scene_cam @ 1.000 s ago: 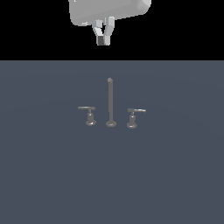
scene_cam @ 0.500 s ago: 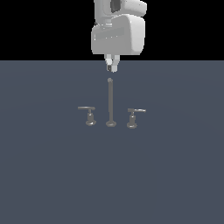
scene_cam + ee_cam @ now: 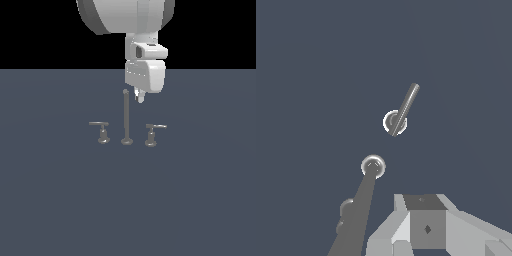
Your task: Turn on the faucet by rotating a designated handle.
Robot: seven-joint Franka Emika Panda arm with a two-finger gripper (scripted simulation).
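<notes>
The faucet stands mid-floor: a tall thin spout post (image 3: 127, 117) with a short handle on each side. The designated handle (image 3: 152, 135), its lever tipped pale, is on the exterior view's right of the post. The duller twin handle (image 3: 102, 133) is on the left. My gripper (image 3: 140, 96) hangs beside the post's top, above and behind the designated handle, touching nothing, fingers together. In the wrist view the designated handle (image 3: 396, 121) lies beyond the post's base. The twin (image 3: 346, 208) is mostly hidden behind the post. My gripper (image 3: 423, 210) shows at the edge.
A flat dark grey floor (image 3: 60, 200) spreads around the faucet. The arm's big white links (image 3: 125, 15) hang over the back of the scene.
The arm has come down and toward the faucet. The gripper has dropped from high above to the level of the spout post's top. The faucet's handles have not moved.
</notes>
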